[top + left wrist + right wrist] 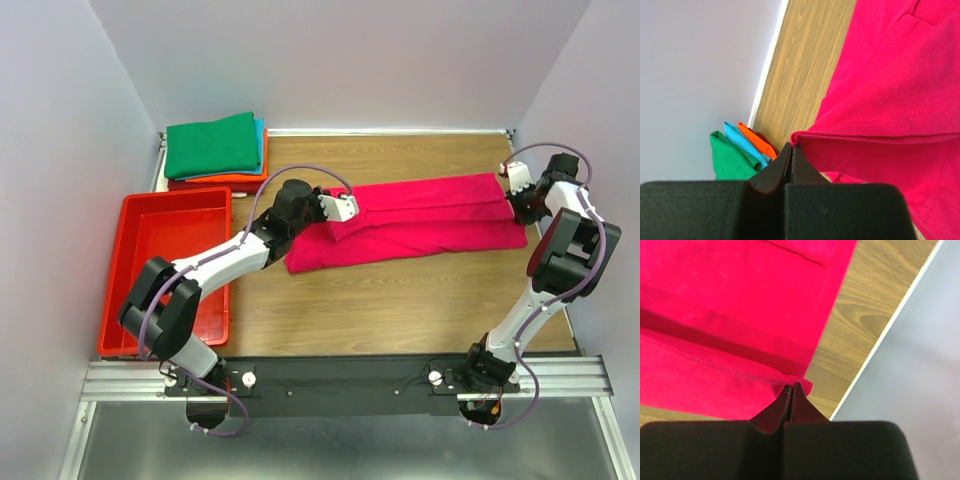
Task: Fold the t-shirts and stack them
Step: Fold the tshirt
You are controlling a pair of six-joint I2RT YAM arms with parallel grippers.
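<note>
The wooden table point(400, 310) carries all items. The magenta-pink t-shirt point(420, 225) lies across the middle of its far half, folded lengthwise into a long band. Its long axis runs left to right and is slightly skewed: the left end sits nearer the arm bases and the right end nearer the far edge. A shorter folded layer lies along the far side of the band.

The red tray point(140, 260) stands at the left edge of the table, just beside the left end of the band and not touching it.

The stack of folded t-shirts point(213, 148) occupies the far left corner, directly behind the tray. The green t-shirt point(210, 140) is on top. Below it come the teal-blue t-shirt point(262, 130), the orange t-shirt point(225, 177) and the dark red t-shirt point(195, 185). The long side of the stack runs left to right.

The left gripper point(345, 207) is at the far left corner of the band. The left wrist view shows its fingertips point(782, 157) pressed together on a hemmed fold of magenta fabric, which is raised off the table.

The right gripper point(517, 190) is at the middle of the band's right end. Its fingertips point(801, 399) are clamped on the fabric edge there, close to the right table edge.
</note>
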